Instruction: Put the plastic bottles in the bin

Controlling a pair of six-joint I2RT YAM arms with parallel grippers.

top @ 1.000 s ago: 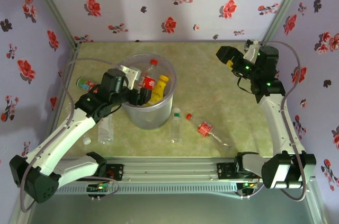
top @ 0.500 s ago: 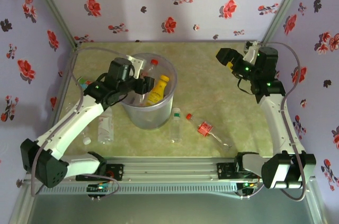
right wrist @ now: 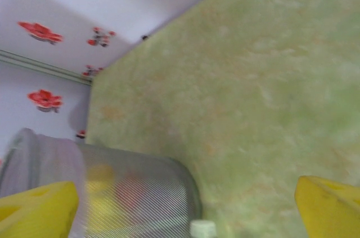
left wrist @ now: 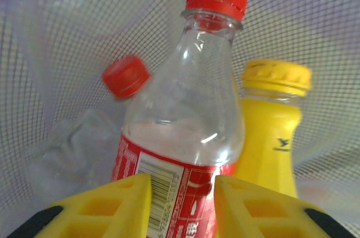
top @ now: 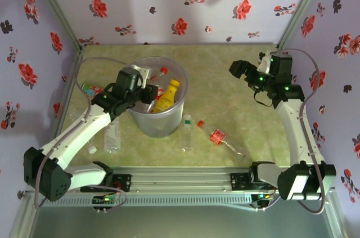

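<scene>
The left gripper (left wrist: 183, 186) is clamped on a red-capped bottle (left wrist: 188, 108) inside the bin (top: 163, 128), probably to drop it there; the right gripper (top: 239, 69), right of the bin, gapes empty, waiting.

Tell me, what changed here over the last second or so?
The left claw shifted a little farther back over the bin and drew its fingers together in front of the red-labelled bottle left inside it. The right claw eased slightly nearer, open as before. The yellow bottle in the bin and the loose bottles on the table stayed put.
</scene>
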